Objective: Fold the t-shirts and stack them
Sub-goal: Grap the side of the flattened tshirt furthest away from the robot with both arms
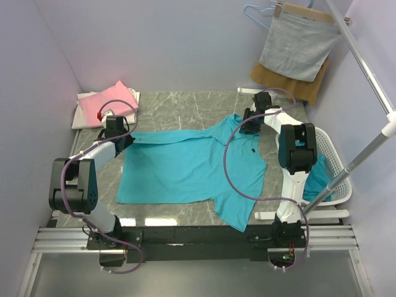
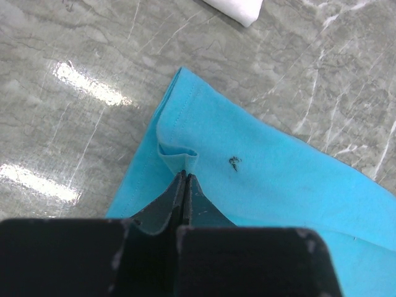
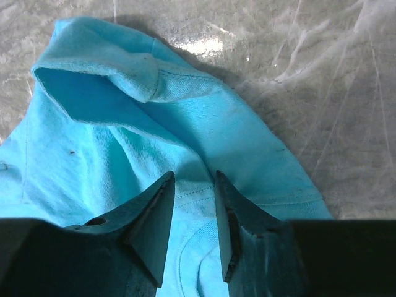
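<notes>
At the upper left of the overhead view a folded pink t-shirt (image 1: 114, 102) sits on a white t-shirt (image 1: 85, 114), both at the far left corner of the marble-patterned table (image 1: 185, 108). A teal t-shirt (image 1: 179, 170) is spread flat across the middle of the table. Its hem is toward the left and its sleeves are toward the right, one reaching the upper right and one the lower centre, with a few creases in the body. The left gripper (image 2: 185, 179) is at the shirt's upper-left hem corner. Its fingers are pressed together on a small raised fold of the stitched hem, and the rest of the corner lies flat on the table. The left arm (image 1: 74, 182) bends up from its base and reaches forward low to that corner. To the right, the right gripper (image 3: 193, 185) is on the shoulder area near the upper sleeve. Its jaws stand apart with teal fabric showing in the gap, and nothing is visibly pinched. The right arm (image 1: 297, 148) arches high and points down and inward. At the right edge a white basket (image 1: 339, 170) holds another teal garment (image 1: 318, 178), and a grey cloth (image 1: 297, 46) hangs over a mustard cloth (image 1: 309, 86) at the upper right.
</notes>
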